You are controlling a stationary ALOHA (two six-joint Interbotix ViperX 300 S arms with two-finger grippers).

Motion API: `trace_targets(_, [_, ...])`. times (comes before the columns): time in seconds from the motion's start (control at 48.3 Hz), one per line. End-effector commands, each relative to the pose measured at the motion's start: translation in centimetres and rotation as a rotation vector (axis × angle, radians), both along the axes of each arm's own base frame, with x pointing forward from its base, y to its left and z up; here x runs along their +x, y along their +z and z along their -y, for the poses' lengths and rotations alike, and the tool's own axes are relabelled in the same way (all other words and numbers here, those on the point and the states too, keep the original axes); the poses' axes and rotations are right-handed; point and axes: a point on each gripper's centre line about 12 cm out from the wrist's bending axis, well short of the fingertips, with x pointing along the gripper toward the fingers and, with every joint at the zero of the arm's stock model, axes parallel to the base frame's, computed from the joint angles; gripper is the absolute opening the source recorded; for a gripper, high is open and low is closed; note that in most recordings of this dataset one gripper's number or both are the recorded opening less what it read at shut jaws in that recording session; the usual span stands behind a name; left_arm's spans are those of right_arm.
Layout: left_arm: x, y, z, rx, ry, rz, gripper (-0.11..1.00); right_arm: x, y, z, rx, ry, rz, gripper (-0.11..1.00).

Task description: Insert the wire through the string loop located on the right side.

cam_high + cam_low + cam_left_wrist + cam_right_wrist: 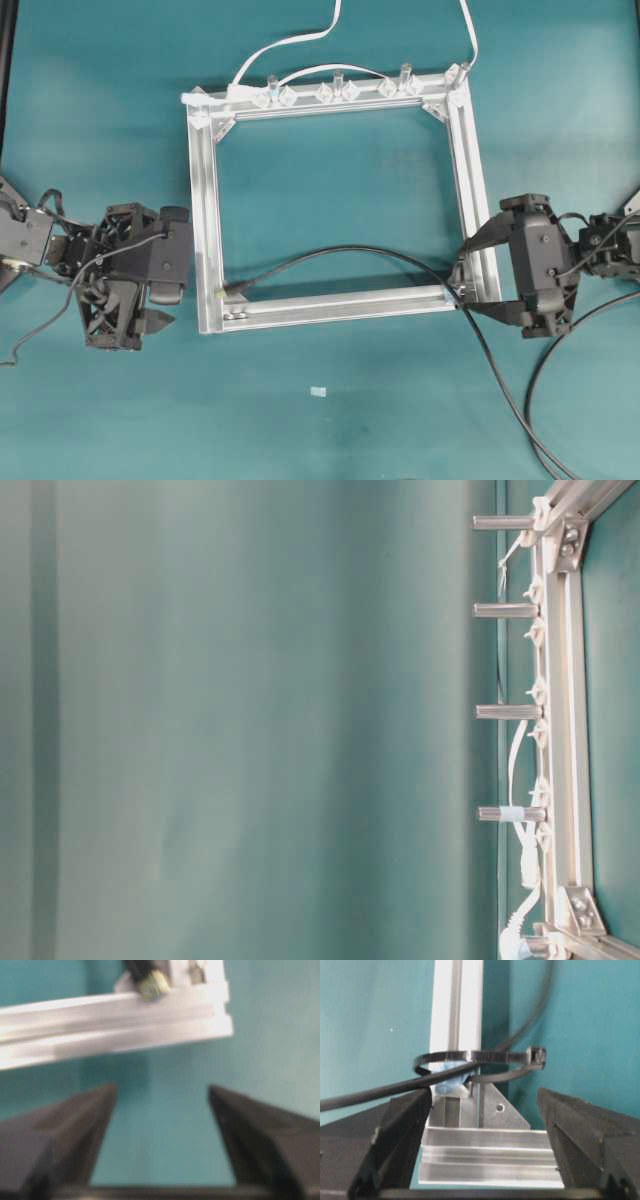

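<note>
Now, left gripper (172, 300): fingers (75, 1125) standing wide apart and gripping nothing; hovering over the teal desk (100, 120) just outside the frame's left bar.
Right gripper (478, 275): fingers (400, 1125) spread wide, gripping nothing; sitting at the frame's lower right corner, one finger on each side of the string loop in the wrist view.
String loop (480, 1062): showing as a thin black band with a small square head, arching over the right end of the bottom bar above a pale blue patch at its base; too small to make out in the overhead view.
Wire (340, 252): lying loose; passing under the loop at the right corner, arching across the inside of the frame, and trailing off toward the bottom right of the desk.
Plug (232, 288): resting on the lower left corner of the frame, metallic tip pointing left; blurred in the left wrist view.
Aluminium frame (205, 200): lying flat on the desk; clear clips (338, 92) and a white cable (290, 45) sitting along its top bar.
</note>
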Motion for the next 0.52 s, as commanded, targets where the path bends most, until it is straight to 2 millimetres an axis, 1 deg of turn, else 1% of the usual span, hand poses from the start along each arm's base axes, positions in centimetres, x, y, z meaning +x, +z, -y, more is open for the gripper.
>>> trace_targets(0.0, [0.4,0.8,0.2,-0.006,-0.002,0.028,0.82,0.6,0.9,-0.2,0.009,0.005,0.03,0.9])
trace_targets(0.021, [0.5,0.9,0.2,-0.007,-0.001,0.031,0.81,0.6,1.0,-0.2,0.01,0.006,0.029,0.9])
trace_targets(0.062, [0.5,1.0,0.2,-0.007,-0.002,0.036,0.75,0.6,1.0,-0.3,0.012,0.008,0.028,0.9])
trace_targets(0.083, [0.5,1.1,0.2,-0.008,-0.002,0.039,0.74,0.5,1.1,-0.3,0.013,0.009,0.029,0.9])
trace_targets(0.186, [0.4,1.5,0.2,-0.007,-0.008,0.057,0.76,0.3,1.6,-0.3,0.02,0.012,0.04,0.9])
trace_targets(0.497, [-0.1,3.7,-0.1,0.01,-0.036,0.145,0.75,-0.7,3.0,-0.1,0.032,0.015,0.098,0.9])
